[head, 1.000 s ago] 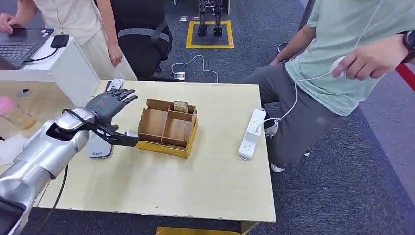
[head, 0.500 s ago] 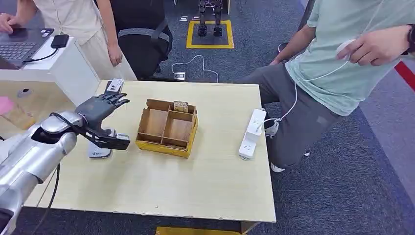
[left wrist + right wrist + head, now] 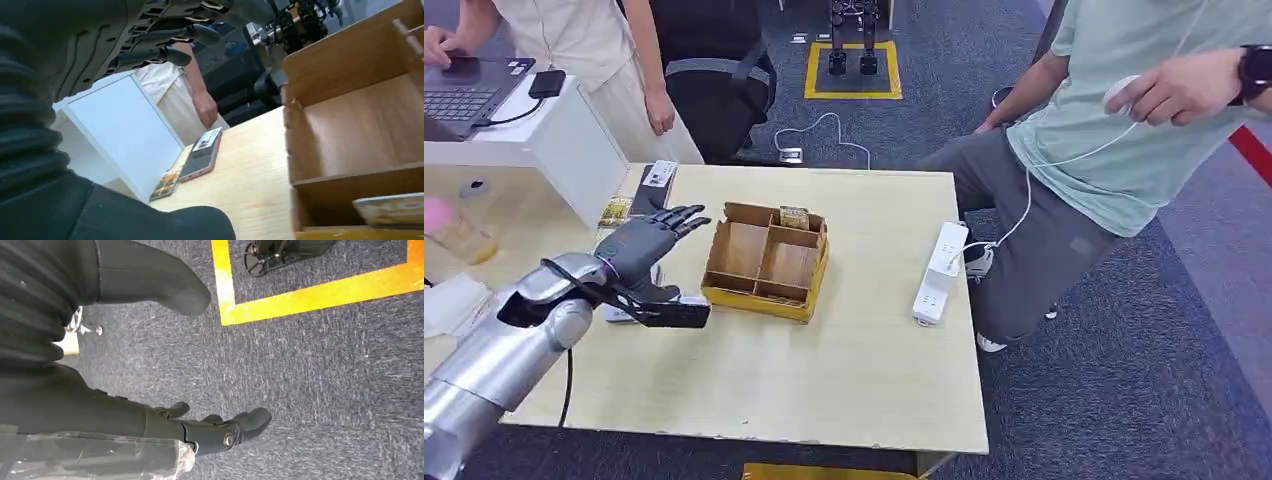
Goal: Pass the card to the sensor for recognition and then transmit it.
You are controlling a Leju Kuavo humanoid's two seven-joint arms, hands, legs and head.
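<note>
At a light wooden table [image 3: 824, 380], the humanoid's left hand [image 3: 646, 243] hovers with fingers [image 3: 686, 215] spread apart and empty, just beside the near wall of a divided cardboard box [image 3: 764, 262]. A card [image 3: 793, 217] stands upright in the box's far compartment, beyond the fingertips and apart from them. A grey sensor pad [image 3: 624, 312] lies under the wrist, behind the fingers. By this reading the pick-up step is in hand: the card is not yet gripped, and the next move calls for a reach over the box's partitions to pinch it by its upper edge before bringing it back over the sensor.

The left wrist view adds what the head view cannot: the box's inner floor, a pale card edge [image 3: 390, 210] in a near compartment, plus a phone [image 3: 201, 154] and a small card [image 3: 166, 183] beyond the fingers by a white cabinet [image 3: 120, 140]. The right wrist view shows the right hand [image 3: 200, 432] hanging over carpet [image 3: 325, 390], fingers loosely apart, holding nothing.
</note>
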